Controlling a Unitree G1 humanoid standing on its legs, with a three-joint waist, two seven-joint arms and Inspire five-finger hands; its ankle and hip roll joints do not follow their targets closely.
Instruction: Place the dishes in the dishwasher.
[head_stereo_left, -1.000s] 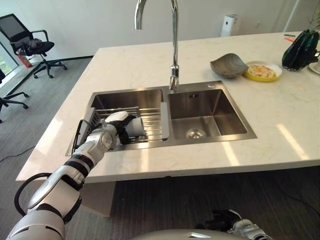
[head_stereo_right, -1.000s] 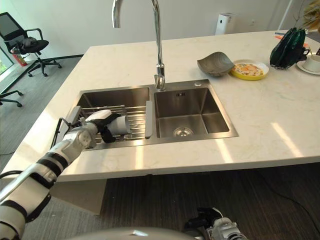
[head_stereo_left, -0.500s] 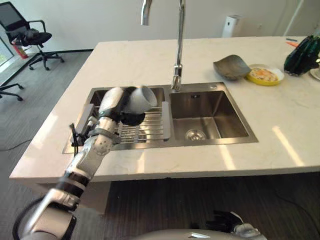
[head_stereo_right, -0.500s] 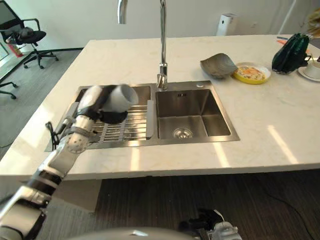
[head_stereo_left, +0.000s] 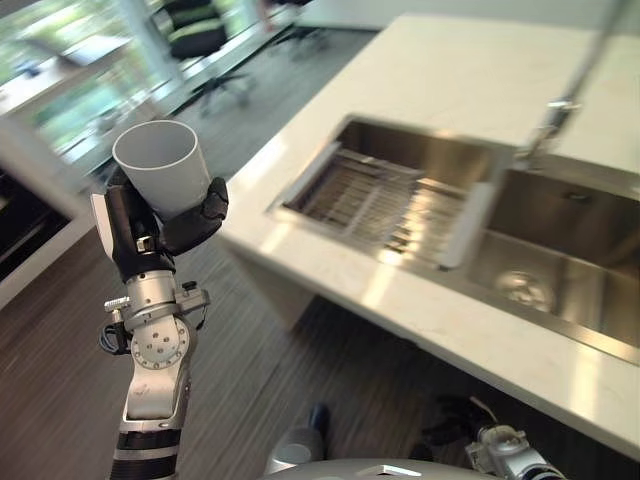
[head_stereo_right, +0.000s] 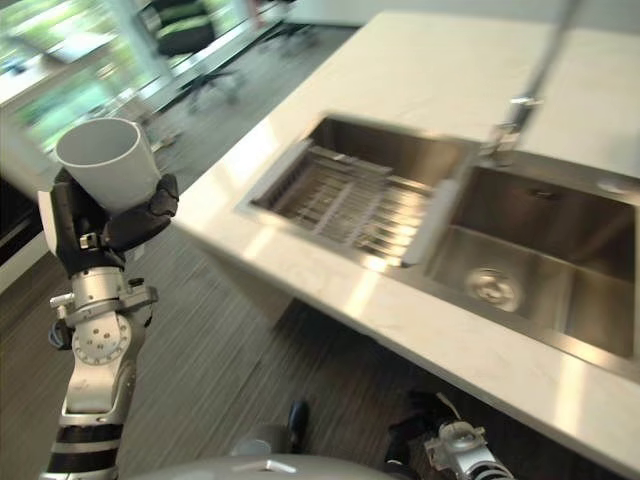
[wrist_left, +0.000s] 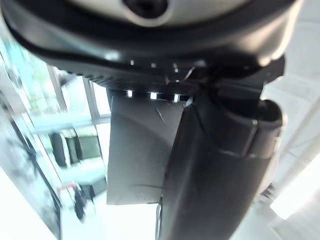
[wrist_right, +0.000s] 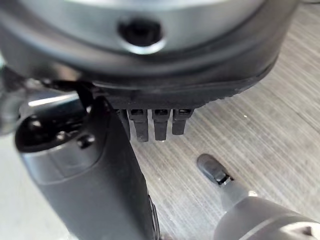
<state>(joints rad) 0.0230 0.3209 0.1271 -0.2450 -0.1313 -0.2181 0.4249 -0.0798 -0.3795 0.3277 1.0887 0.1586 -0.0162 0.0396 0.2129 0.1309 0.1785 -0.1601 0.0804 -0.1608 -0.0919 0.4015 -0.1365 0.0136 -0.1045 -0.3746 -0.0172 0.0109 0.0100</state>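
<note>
My left hand (head_stereo_left: 150, 235) is shut on a pale grey cup (head_stereo_left: 160, 165), held upright with its mouth upward, out over the dark floor to the left of the counter. In the left wrist view the cup's wall (wrist_left: 137, 155) lies against the palm, with the thumb (wrist_left: 220, 180) wrapped across it. The wire dish rack (head_stereo_left: 385, 205) in the left sink basin holds nothing that I can see. My right hand (wrist_right: 95, 180) hangs low above the wooden floor, fingers (wrist_right: 150, 125) relaxed and holding nothing.
The marble counter (head_stereo_left: 450, 60) with its double sink (head_stereo_left: 560, 250) and tall faucet (head_stereo_left: 560, 100) runs along the right. Its near left corner (head_stereo_left: 250, 215) juts close to the raised cup. An office chair (head_stereo_left: 195, 25) stands far back by the windows.
My left hand lifted the cup out of the sink rack and carried it left, off the counter and over the floor. The camera swung left with it.
</note>
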